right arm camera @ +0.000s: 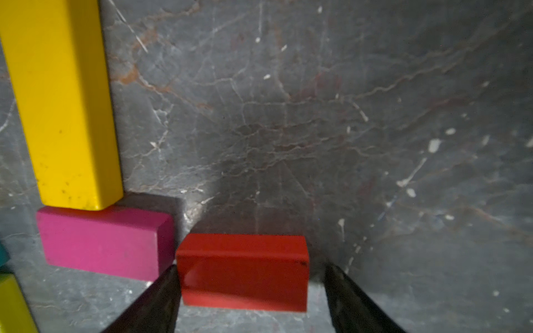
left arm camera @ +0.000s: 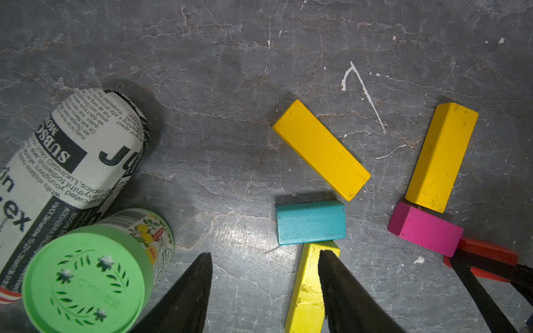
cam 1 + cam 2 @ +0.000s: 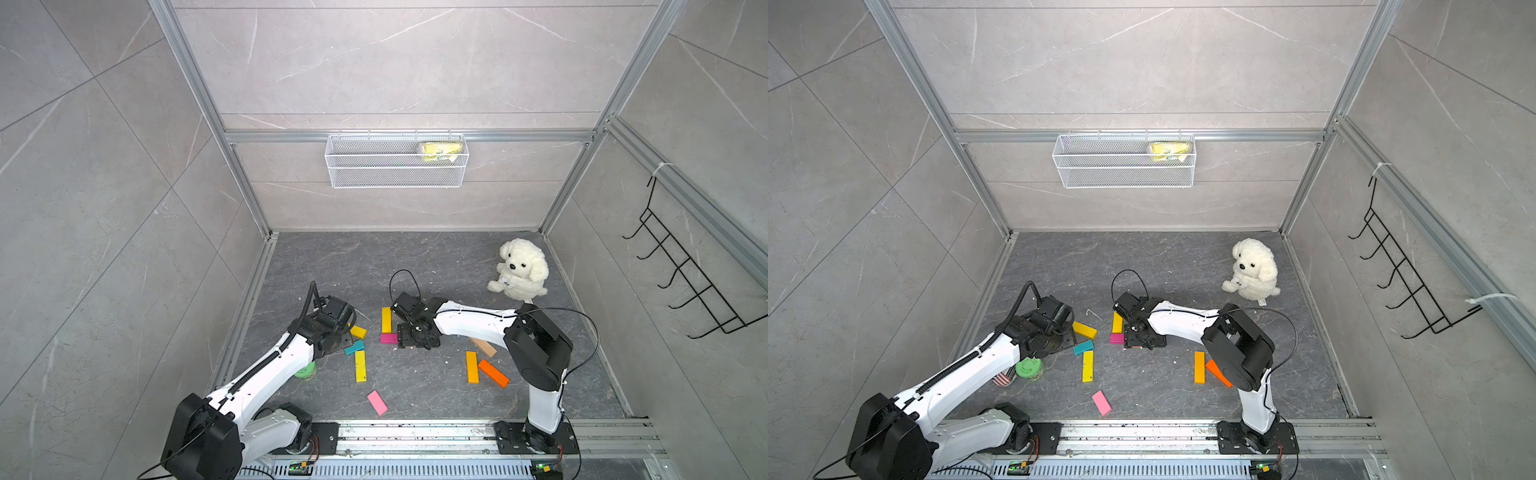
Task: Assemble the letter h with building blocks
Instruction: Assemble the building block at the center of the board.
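The right hand (image 1: 251, 266) stands wide around the short red wooden block (image 1: 242, 271), which lies flat on the dark grey stone-patterned worktop (image 1: 317, 115). 1 finger sits at the block's end and the other stands clear of it with a visible gap. Only the 2 wrist views show this block; in both top views the hand covers it. It lies just beside the short magenta wooden block (image 1: 101, 245), whose long side meets the end of the long amber-yellow wooden bar (image 1: 60, 101).

The left hand (image 2: 264, 253) is spread, with bare worktop between its fingers and 1 fingertip over the long lime-yellow wooden bar (image 2: 305, 291). That bar ends at the short teal wooden block (image 2: 311, 222). Only the left wrist and top right views show the newsprint-patterned roll (image 2: 72, 150) against the round green-lidded can (image 2: 86, 279). Only the top views show the flat pink wooden block (image 3: 377, 402) and the pale tan wooden bar (image 3: 483, 347).
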`<state>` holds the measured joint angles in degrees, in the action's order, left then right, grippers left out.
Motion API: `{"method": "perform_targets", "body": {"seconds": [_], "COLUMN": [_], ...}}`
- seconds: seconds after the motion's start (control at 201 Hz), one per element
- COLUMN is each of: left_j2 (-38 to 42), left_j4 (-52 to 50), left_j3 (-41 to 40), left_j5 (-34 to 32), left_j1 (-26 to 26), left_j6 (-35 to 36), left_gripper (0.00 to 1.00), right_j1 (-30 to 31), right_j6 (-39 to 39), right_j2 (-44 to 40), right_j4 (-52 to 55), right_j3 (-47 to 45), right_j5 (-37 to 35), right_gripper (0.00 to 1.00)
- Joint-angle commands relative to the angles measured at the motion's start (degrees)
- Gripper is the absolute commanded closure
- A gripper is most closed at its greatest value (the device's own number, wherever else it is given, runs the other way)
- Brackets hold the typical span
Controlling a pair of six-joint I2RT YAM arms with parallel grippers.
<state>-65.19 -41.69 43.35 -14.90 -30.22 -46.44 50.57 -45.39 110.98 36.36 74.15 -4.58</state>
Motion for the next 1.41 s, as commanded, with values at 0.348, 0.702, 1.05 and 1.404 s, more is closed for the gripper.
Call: {"method": "perform_targets", "body": {"seconds": [0.348,0.702,1.05,1.404], "left_j2": [0.41,0.58,1.1,1.38], "left_j4": [-0.43,-0.56,-2.64,-4.2], "left_j3": [0.46,2.06,4.62,7.62], "left_j5": [-0.15,0.36,-0.68,-1.83], "left_j1": [0.23,0.22,0.16,0.22], "left_j6": [0.58,1.0,2.36,3.63], "left_gripper": [0.37,0.37,0.38,0.37], "right_j1": [0.32,-2.58,-3.46,-3.48], "right_j6": [-2.03,-0.73,-0.76,-1.06], "right_j2": [-6.71,-6.09,-4.67,-3.02], "right_j4": [2.99,-0.92,-5.74,-6.74], "right_j3": [0.46,-1.6,-4.72,-3.48], "right_j5": [-1.32,7.3,10.87,12.21], "right_gripper": [0.16,0.17,0.06,0.08]}}
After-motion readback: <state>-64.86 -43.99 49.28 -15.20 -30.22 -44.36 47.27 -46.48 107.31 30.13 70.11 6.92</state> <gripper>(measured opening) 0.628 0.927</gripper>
